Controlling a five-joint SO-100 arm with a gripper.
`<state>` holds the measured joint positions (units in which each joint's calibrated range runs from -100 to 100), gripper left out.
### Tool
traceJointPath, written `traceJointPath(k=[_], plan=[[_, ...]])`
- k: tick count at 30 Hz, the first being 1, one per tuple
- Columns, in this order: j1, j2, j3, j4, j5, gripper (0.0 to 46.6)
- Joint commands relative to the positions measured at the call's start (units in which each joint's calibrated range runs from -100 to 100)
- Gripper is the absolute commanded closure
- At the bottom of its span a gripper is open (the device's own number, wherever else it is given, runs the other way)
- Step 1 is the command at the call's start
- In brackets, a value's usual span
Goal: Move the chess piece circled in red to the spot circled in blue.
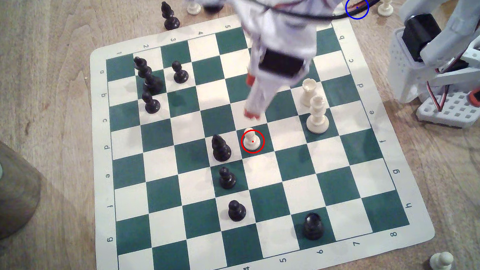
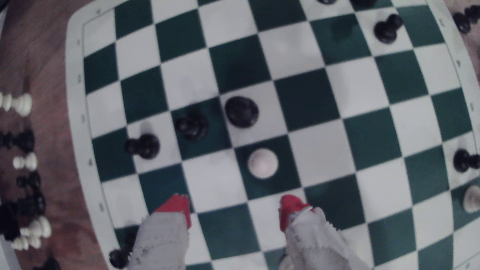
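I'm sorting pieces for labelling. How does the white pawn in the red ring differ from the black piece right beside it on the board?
The white pawn is cream; the black piece is black. The pawn is shorter, with a plain round head; the black piece is taller, with a stacked, tapering body. The pawn stands on a green square, the black piece on a white one. The open gripper sits nearer the pawn. Both stand upright on the chessboard, untouched.
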<state>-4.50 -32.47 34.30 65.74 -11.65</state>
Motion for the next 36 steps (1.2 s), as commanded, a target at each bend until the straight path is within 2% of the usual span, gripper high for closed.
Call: traceJointPath(k=[1,11,30,36], plan=[[-0.1,5.5,-5.6,-0.2,-0.6,28.0],[-0.3,17.2,-6.7,-2.3,-1.3,28.6],[-0.5,27.6,-8.2,-10.6,-2.8,28.4],[-0.5,28.6,-9.5,-11.0,-3.2,31.3]])
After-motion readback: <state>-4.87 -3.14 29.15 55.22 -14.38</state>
